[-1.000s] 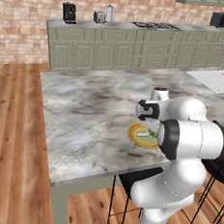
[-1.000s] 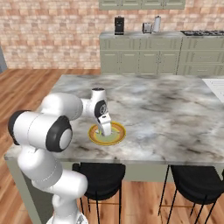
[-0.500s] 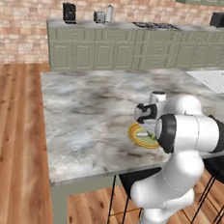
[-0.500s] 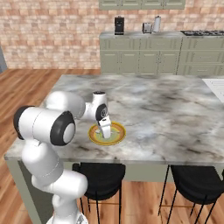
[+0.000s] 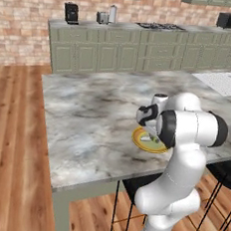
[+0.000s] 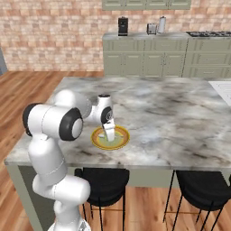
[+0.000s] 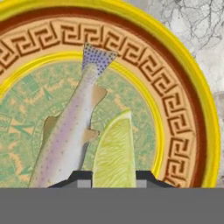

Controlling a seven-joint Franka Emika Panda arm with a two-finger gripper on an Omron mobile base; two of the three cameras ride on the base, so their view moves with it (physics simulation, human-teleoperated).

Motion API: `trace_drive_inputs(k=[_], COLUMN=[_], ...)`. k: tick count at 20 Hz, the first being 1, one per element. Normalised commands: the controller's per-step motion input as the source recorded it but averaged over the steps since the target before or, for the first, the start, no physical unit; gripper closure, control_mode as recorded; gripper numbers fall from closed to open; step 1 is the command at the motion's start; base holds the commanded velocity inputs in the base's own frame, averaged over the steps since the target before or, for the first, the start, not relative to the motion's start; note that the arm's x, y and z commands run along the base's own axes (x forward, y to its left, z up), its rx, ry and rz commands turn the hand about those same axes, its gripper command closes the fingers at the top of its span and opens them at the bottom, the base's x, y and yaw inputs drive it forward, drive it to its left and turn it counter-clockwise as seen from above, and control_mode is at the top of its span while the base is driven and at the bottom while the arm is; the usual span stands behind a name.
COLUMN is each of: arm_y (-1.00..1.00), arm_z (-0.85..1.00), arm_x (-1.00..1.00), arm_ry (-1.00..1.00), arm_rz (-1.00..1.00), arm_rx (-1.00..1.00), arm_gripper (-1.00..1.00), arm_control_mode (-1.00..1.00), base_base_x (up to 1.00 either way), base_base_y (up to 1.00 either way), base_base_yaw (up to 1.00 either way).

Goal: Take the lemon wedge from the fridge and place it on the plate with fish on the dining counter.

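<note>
Lemon wedge (image 7: 114, 151) sits low centre of the hand view, between my hand's (image 7: 114, 178) two dark tips, its thin point aimed up the frame. It lies over the plate's (image 7: 183, 83) green centre, just beside the fish (image 7: 70, 131), so I judge this as the drop-off spot on the worktop (image 6: 180, 113). Tips sit close on either side of the wedge, but I cannot tell if they pinch it or have let go. Right base view: hand (image 6: 108, 134) low over plate (image 6: 121, 143), middle left of frame.
</note>
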Motion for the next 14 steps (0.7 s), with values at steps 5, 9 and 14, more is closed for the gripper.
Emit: trace_drive_inputs(k=[5,9,14], arm_y=[-0.05,0.00,-0.09], arm_z=[0.00,0.07,0.39], arm_x=[0.10,-0.06,-0.32], arm_ry=[0.00,0.00,-0.03], arm_rz=[-0.02,0.00,0.06], arm_rx=[0.00,0.00,0.01], arm_gripper=[-1.00,-1.00,-1.00], arm_control_mode=[-1.00,-1.00,-1.00], base_base_x=[0.00,0.00,0.00], base_base_y=[0.00,0.00,0.00], base_base_yaw=[0.00,0.00,0.00])
